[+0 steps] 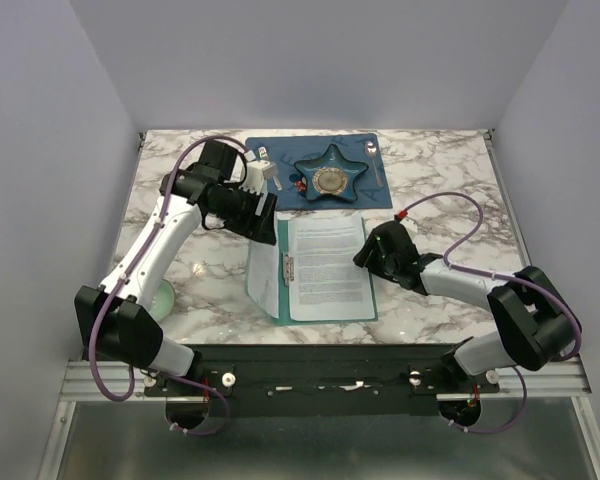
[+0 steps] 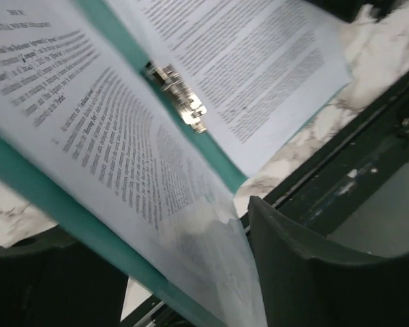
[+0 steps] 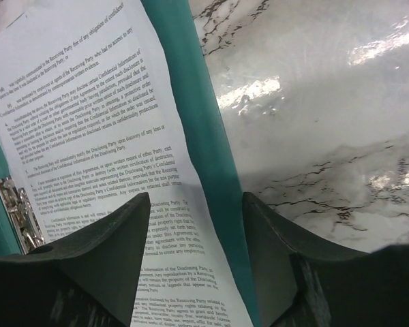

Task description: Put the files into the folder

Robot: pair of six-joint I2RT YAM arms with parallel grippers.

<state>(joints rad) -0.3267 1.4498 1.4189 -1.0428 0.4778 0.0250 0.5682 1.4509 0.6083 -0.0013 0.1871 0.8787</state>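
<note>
The teal folder (image 1: 283, 262) lies open in the middle of the table, its silver clip (image 2: 180, 102) at the spine. One of the files (image 1: 325, 262) lies flat on its right half. Another printed sheet (image 2: 102, 129) rests on the left flap (image 2: 41, 197), which is raised off the table. My left gripper (image 1: 265, 225) is at the flap's far end; its jaws stand open with the flap and sheet passing between them (image 2: 157, 225). My right gripper (image 3: 196, 199) is open just above the folder's right edge (image 3: 191, 102), straddling paper (image 3: 88, 116) and teal border.
A dark blue placemat (image 1: 280, 195) at the back holds a star dish (image 1: 330, 175) and a spoon (image 1: 375, 160). A white object (image 1: 263, 172) stands by my left wrist. A pale green disc (image 1: 162, 297) lies at the left. The black rail (image 1: 310, 365) runs along the front edge.
</note>
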